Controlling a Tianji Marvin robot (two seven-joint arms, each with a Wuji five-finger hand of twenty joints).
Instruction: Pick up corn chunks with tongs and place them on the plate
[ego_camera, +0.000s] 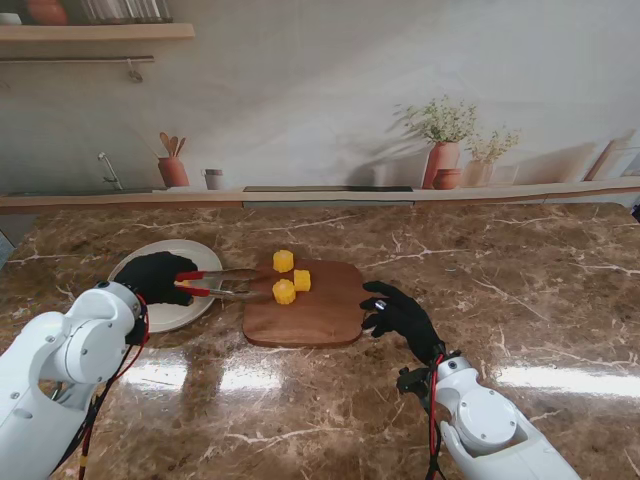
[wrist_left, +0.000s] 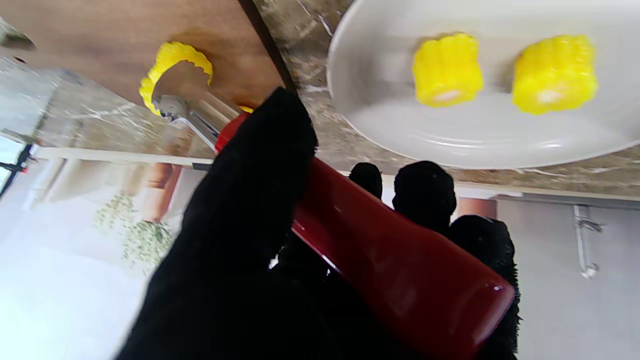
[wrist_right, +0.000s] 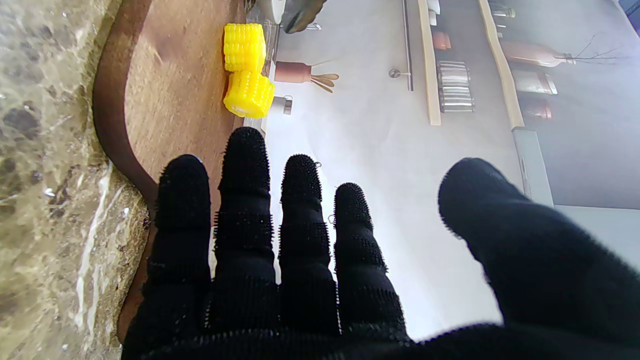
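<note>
My left hand (ego_camera: 155, 277) hovers over the white plate (ego_camera: 178, 314), shut on the red-handled tongs (ego_camera: 212, 284). The metal tips reach onto the wooden cutting board (ego_camera: 310, 316) and sit against the nearest corn chunk (ego_camera: 284, 292); whether they squeeze it I cannot tell. Two more chunks (ego_camera: 283, 260) (ego_camera: 301, 280) lie on the board beside it. In the left wrist view two corn chunks (wrist_left: 446, 69) (wrist_left: 555, 72) rest on the plate (wrist_left: 480, 135); my hand hides them in the stand view. My right hand (ego_camera: 400, 312) is open, its fingers (wrist_right: 245, 165) at the board's right edge.
The marble counter (ego_camera: 520, 300) stretches right of the board. Along the back wall stand a utensil pot (ego_camera: 173, 170), a small cup (ego_camera: 213, 179) and vases with flowers (ego_camera: 442, 160).
</note>
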